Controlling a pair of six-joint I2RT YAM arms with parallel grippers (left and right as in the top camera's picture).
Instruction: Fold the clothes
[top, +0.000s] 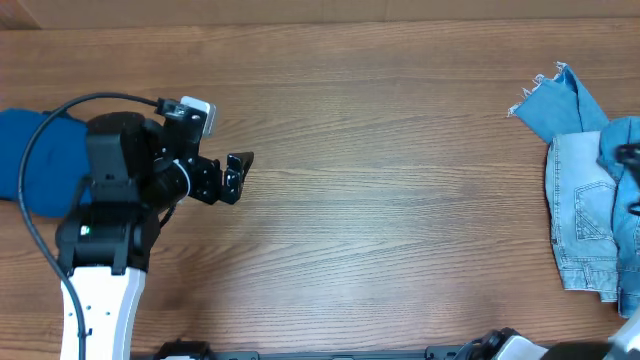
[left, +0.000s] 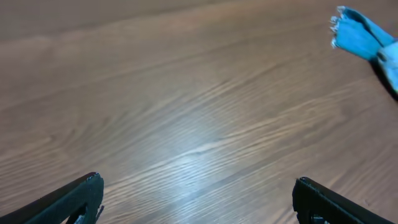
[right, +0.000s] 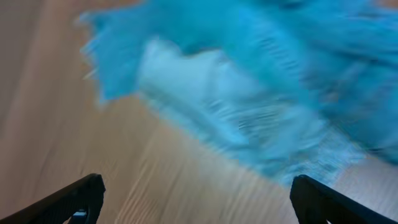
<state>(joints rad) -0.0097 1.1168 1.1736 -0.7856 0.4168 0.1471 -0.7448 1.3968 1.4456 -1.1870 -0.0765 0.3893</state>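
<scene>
Hovering over table (left: 186, 93), left fingers (left: 74, 199) spread; jeans (top: 583, 205) far right.

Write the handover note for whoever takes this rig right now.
Left hand: open, empty, over bare table.
Right hand: open, empty, close by the jeans; its view is blurred.
Jeans: rumpled heap at the table's right edge, with a frayed hem showing.
Dark blue garment: at the left edge.
Done: nothing looks folded.
Left: all the folding.
</scene>
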